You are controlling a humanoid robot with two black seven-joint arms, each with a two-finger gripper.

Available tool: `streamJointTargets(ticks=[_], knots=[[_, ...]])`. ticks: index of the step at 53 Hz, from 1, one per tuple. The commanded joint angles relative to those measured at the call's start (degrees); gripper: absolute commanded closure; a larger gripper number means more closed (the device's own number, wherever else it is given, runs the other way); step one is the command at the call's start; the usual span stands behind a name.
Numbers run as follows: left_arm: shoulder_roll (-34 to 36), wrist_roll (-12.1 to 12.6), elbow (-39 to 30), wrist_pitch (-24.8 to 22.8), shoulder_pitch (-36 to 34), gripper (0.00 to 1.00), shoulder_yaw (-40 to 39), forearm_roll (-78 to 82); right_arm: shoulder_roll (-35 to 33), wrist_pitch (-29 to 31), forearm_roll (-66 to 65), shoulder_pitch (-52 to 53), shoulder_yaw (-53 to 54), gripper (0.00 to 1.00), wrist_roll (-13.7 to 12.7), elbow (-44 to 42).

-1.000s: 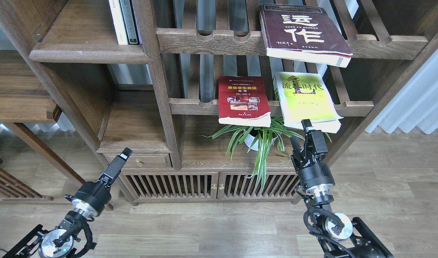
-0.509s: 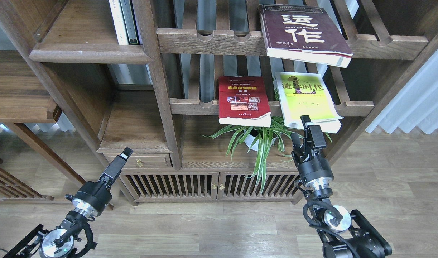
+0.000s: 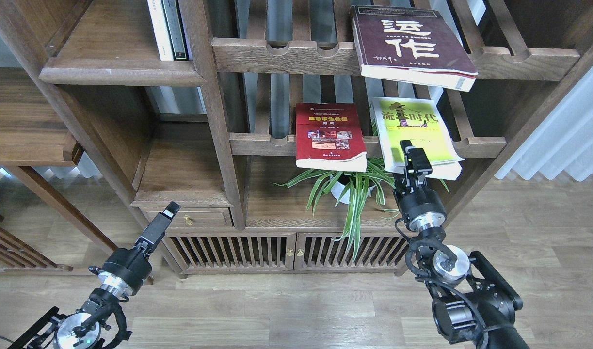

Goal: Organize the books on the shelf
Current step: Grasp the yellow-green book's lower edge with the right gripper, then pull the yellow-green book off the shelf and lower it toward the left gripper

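The dark maroon book point(image 3: 408, 43) lies tilted on the upper slatted rack. The red book point(image 3: 328, 135) and the yellow-green book point(image 3: 422, 131) lie side by side on the lower slatted rack point(image 3: 262, 143), their front edges overhanging. My right gripper point(image 3: 407, 157) is at the yellow-green book's front edge, open, with one finger over the cover and the other low at the left. My left gripper point(image 3: 169, 211) is low at the left, empty, in front of the cabinet drawer; its fingers look like one bar. The solid brown shelf point(image 3: 107, 72) is at the upper left.
Thin white and dark-spined volumes point(image 3: 168, 29) stand at the solid shelf's right end. A spider plant in a white pot point(image 3: 347, 186) sits under the red book, beside my right arm. A low cabinet with slatted doors point(image 3: 286, 252) is below. A white curtain point(image 3: 568, 135) hangs at the right.
My right gripper has moved forward to the yellow-green book's front edge, with one finger now over the cover. The left arm and the books have hardly moved.
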Motion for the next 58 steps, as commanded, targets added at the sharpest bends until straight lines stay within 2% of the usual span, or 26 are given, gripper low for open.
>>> streamJointTargets(ticks=[1,19,20,31,42,58], knots=[[0.24,-0.08,-0.07,0.0,0.16,0.0,-1.3,-0.01,0.0,3.76,0.73,0.48,-0.12,0.96,0.06,-0.64],[0.15,0.0,-0.07,0.0,0.25,0.0,-1.65,-0.01,0.0,4.64,1.43,-0.58,0.23,0.96,0.06,0.15],[0.24,-0.08,-0.07,0.0,0.25,0.0,-1.65,-0.01,0.0,6.73,2.65,-2.23,0.31,0.96,0.06,1.97],[0.24,-0.17,0.02,0.0,0.34,0.0,-1.65,-0.01,0.0,11.66,6.17,-9.71,0.23,0.96,0.06,9.63],[0.15,-0.08,0.1,0.0,0.86,0.0,-1.65,-0.01,0.0,11.81,7.4,-19.55,0.14,0.96,-0.11,17.02],[-0.11,-0.08,0.1,0.0,3.15,0.0,-0.86,-0.01,-1.41,11.81,7.93,-31.33,-3.29,0.96,-0.82,19.48]])
